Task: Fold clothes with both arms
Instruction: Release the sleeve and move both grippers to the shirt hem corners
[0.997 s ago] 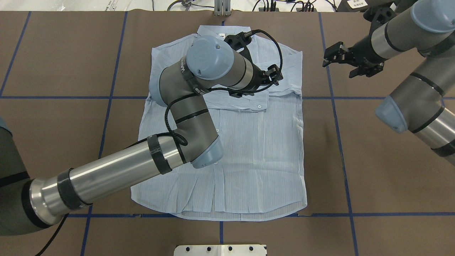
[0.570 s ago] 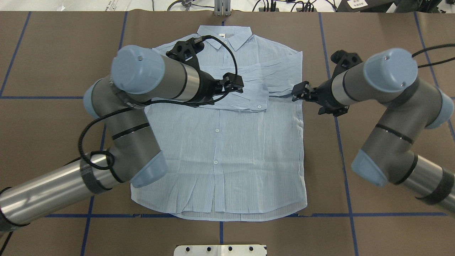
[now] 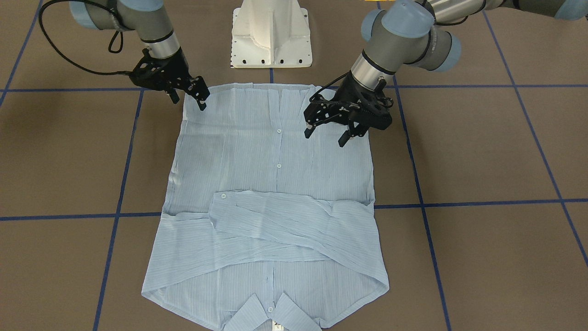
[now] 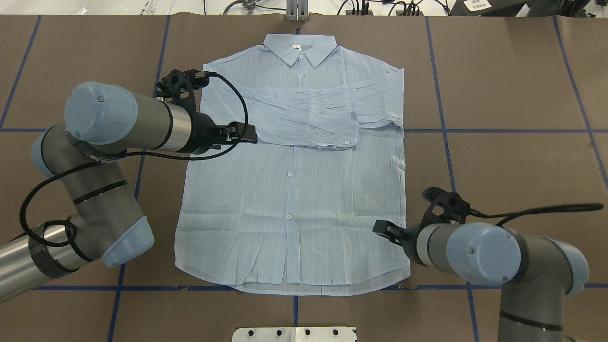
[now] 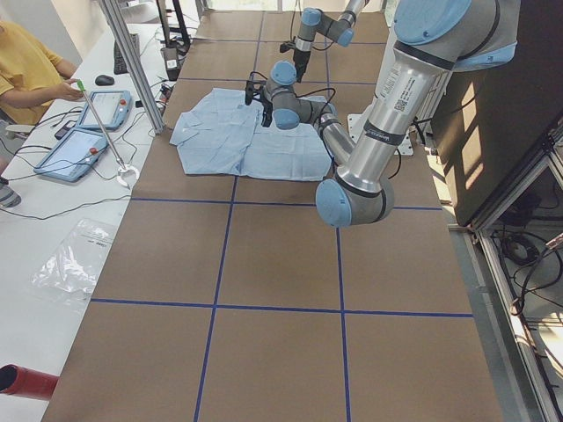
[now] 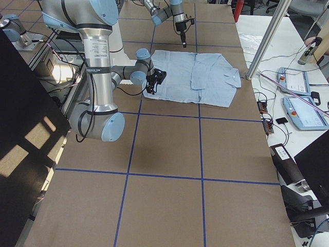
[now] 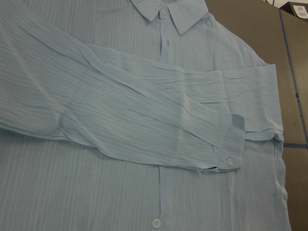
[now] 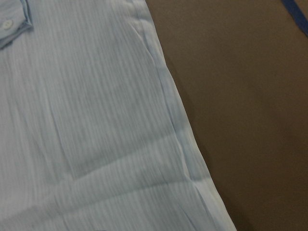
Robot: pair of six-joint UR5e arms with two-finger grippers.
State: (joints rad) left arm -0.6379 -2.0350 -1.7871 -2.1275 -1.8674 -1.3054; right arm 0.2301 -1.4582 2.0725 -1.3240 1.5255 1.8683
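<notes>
The pale-blue striped shirt lies flat and face up on the brown table, collar at the far end. Both sleeves are folded across the chest, and one buttoned cuff lies on top. My left gripper hovers open above the shirt's left side by the folded sleeves, holding nothing; its spread fingers show in the front view. My right gripper stands open and empty at the shirt's right hem corner. The wrist views show only cloth and the shirt's side edge.
The white pedestal base stands just behind the hem. Blue tape lines grid the brown table. A metal post and a side table with tablets lie beyond the collar end, where a person sits.
My left arm has pulled back leftward off the collar and sleeves. My right arm has swung from the shirt's right sleeve edge down to the right hem corner. The shirt lies unchanged.
</notes>
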